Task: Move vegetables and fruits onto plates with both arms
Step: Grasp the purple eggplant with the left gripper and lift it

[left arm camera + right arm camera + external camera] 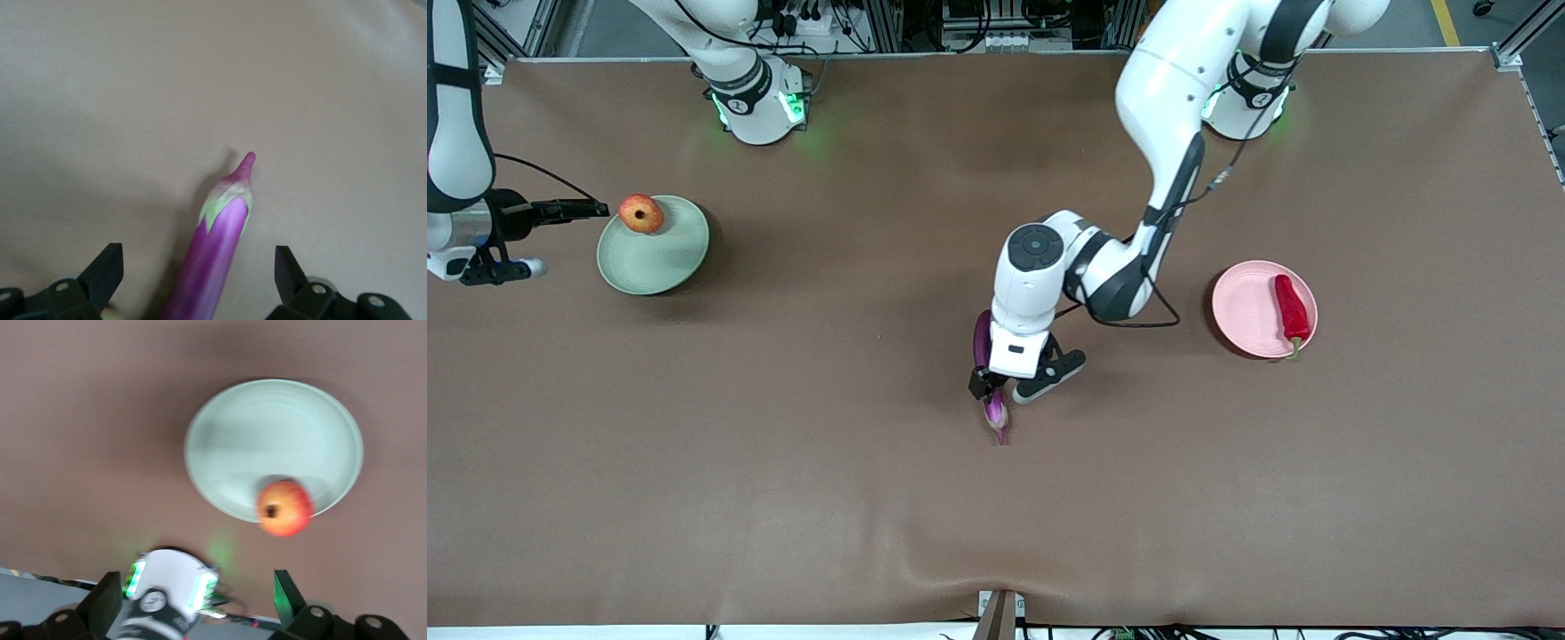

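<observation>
Eggplant (215,257) between left gripper (199,277) fingers (apart)

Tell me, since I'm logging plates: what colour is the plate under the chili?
Pale pink plate, with the red chili on it; seen best in the front view.

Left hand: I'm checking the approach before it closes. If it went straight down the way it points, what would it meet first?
Most likely the eggplant, lying on the table between the open fingers of the left hand. Its height above the eggplant is unclear.
</observation>
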Robot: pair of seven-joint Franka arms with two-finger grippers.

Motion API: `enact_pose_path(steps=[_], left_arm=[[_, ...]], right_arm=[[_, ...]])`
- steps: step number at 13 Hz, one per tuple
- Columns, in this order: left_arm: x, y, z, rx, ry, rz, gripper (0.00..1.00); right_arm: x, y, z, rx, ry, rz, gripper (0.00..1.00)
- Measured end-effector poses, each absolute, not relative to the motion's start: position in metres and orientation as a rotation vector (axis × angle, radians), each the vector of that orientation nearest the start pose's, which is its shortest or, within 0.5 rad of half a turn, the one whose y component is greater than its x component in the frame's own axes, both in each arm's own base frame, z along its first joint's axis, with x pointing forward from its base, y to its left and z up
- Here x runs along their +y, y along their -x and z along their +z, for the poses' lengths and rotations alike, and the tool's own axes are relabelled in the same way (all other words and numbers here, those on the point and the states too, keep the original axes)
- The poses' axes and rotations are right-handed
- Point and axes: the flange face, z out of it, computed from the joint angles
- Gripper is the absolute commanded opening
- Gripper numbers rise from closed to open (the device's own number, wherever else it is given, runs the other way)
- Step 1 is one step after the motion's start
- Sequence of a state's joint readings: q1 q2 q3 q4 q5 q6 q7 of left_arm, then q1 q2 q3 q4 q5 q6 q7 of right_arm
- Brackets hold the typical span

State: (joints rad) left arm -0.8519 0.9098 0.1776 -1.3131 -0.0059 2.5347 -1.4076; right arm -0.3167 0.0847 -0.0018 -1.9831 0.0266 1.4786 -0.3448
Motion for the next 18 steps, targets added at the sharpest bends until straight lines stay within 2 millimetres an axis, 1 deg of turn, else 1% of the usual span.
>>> enact_pose_path(steps=[2, 4, 6, 7, 8, 9, 11, 12, 14, 15, 16, 18], left_arm=[[-0.519, -0.584, 0.217, -1.086, 3.17, -0.514, 1.0], [-0.52, -0.587, 0.209, -1.083, 3.181, -0.54, 1.0], [-0.52, -0.586, 0.197, -1.071, 3.185, -0.555, 1.0], [-0.523, -0.583, 0.191, -1.056, 3.189, -0.556, 1.0], [-0.526, -0.579, 0.186, -1.034, 3.191, -0.553, 0.99], [-0.528, -0.576, 0.182, -1.001, 3.197, -0.553, 0.95], [-0.531, -0.572, 0.179, -0.951, 3.206, -0.555, 0.93], [-0.531, -0.572, 0.177, -0.935, 3.207, -0.554, 0.79], [-0.532, -0.569, 0.17, -0.899, 3.207, -0.548, 0.28], [-0.533, -0.567, 0.166, -0.873, 3.208, -0.546, 0.05], [-0.533, -0.566, 0.165, -0.857, 3.208, -0.545, 0.0], [-0.533, -0.567, 0.166, -0.837, 3.212, -0.552, 0.0]], right_arm=[[-0.116, -0.488, 0.41, 0.062, 2.807, 0.813, 1.0], [-0.068, -0.498, 0.425, 0.182, 2.813, 0.826, 1.0], [-0.022, -0.502, 0.442, 0.279, 2.832, 0.829, 1.0], [-0.003, -0.503, 0.448, 0.305, 2.836, 0.825, 1.0], [0.011, -0.503, 0.452, 0.322, 2.831, 0.82, 1.0], [0.017, -0.504, 0.453, 0.33, 2.826, 0.813, 1.0], [0.022, -0.506, 0.454, 0.36, 2.802, 0.798, 1.0], [0.025, -0.507, 0.454, 0.391, 2.775, 0.796, 1.0], [0.037, -0.508, 0.457, 0.446, 2.724, 0.792, 1.0], [0.043, -0.509, 0.457, 0.459, 2.714, 0.786, 1.0], [0.049, -0.51, 0.458, 0.47, 2.71, 0.779, 1.0], [0.06, -0.512, 0.458, 0.492, 2.717, 0.769, 1.0]])
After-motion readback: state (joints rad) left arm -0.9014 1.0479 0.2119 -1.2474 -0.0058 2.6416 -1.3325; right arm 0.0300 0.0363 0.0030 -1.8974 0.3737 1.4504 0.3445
